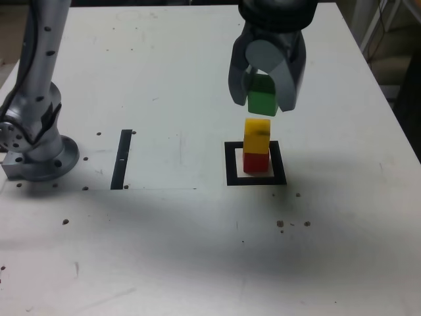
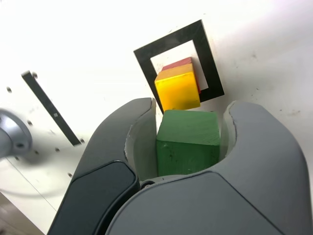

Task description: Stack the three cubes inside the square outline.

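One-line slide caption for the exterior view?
Gripper holds the green cube above the yellow cube on the red cube inside the square outline.

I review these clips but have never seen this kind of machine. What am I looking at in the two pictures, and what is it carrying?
It is one grey robot arm bolted to a white table. The exterior view looks on from off the arm; the wrist view looks down past the gripper. The gripper is shut on a green cube, held in the air above a yellow cube that sits on a red cube inside a black square outline. A thin black strip lies at the exterior view's left.
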